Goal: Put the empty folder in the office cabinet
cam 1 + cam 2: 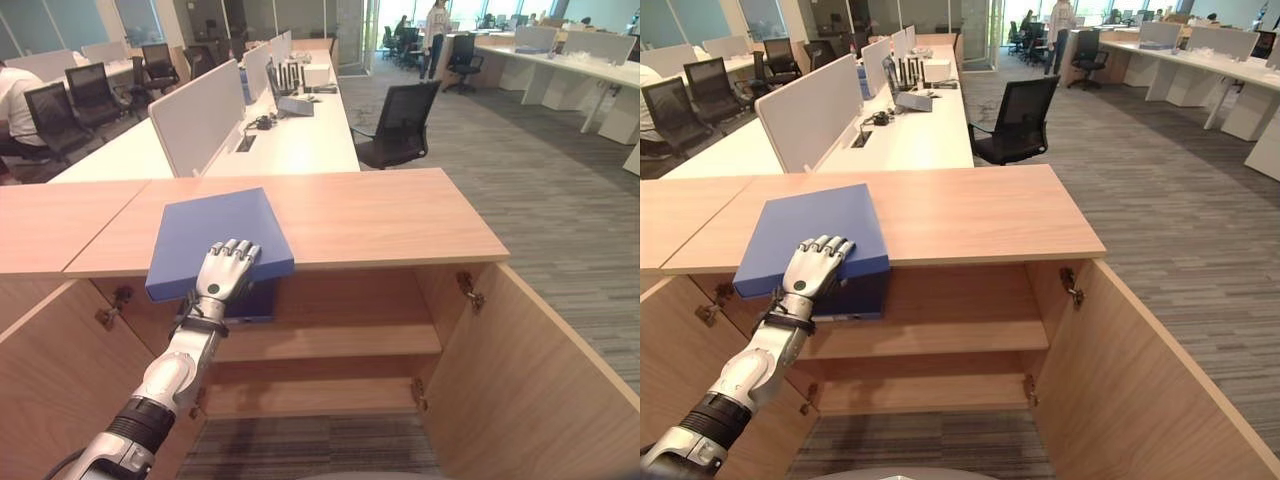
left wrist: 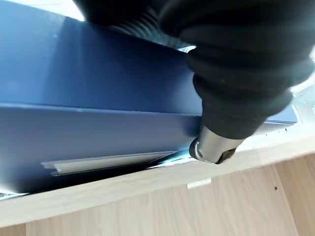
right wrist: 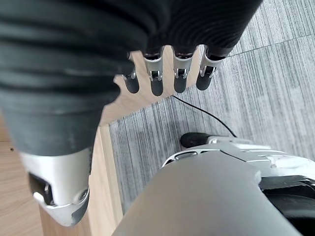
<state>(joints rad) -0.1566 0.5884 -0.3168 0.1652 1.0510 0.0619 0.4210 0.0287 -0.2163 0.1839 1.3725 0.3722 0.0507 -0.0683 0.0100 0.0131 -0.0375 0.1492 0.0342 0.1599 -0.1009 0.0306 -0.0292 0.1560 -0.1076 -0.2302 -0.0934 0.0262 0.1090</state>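
The robot's left hand point(image 1: 224, 270) grips a blue folder point(image 1: 210, 232) at its near edge, fingers point(image 1: 240, 250) flat across the top cover, thumb point(image 2: 212, 147) curled beneath. The folder lies on the cabinet point(image 1: 400, 215) top, its near edge overhanging the open shelves below the fingers. The right hand point(image 3: 98, 73) hangs over carpet point(image 3: 256, 93), fingers point(image 3: 179, 81) relaxed and slightly apart, holding nothing.

folder point(image 1: 215, 240): your left hand point(image 1: 225, 270) covers its near edge, underside hidden | left thumb point(image 2: 214, 147): tip alone visible to you, rest behind cover | cabinet point(image 1: 330, 340): lower shelf fully in frame
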